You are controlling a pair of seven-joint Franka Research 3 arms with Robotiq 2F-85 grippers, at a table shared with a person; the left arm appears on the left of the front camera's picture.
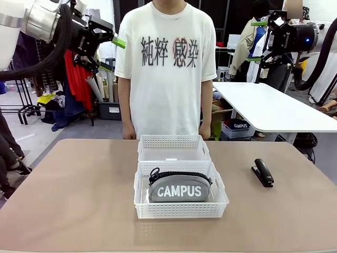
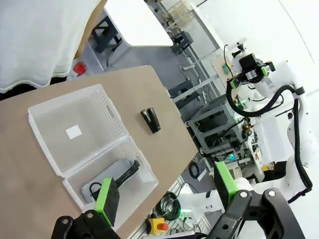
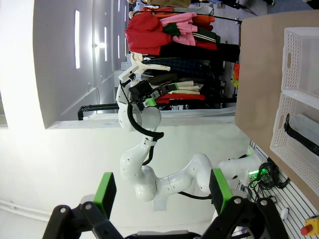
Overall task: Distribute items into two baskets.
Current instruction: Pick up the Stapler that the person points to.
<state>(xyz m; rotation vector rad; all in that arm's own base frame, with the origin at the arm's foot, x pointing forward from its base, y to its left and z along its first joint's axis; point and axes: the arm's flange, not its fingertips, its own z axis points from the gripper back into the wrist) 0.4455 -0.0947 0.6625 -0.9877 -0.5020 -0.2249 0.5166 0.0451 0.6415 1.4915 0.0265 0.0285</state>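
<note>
The left gripper (image 1: pixel 112 54) and the right gripper (image 1: pixel 255 41) both hung high above the brown table (image 1: pixel 79 200), each with its green-padded fingers spread wide and holding nothing.

The grey fabric zip pouch with white "CAMPUS" lettering (image 1: pixel 179 190) lay already in the nearer white lattice plastic basket (image 1: pixel 181 211). The farther white lattice basket (image 1: pixel 174 142), touching it, held none of the items. The small black stapler (image 1: pixel 262 172) lay on the bare table, well apart to the right of the baskets.

So, I judge, the stapler step remained. The right arm would need to descend, pinch the narrow body, and lift it over the basket wall. Nothing lay between, but a person in a white T-shirt (image 1: pixel 166 68) stood just behind the farther basket.
</note>
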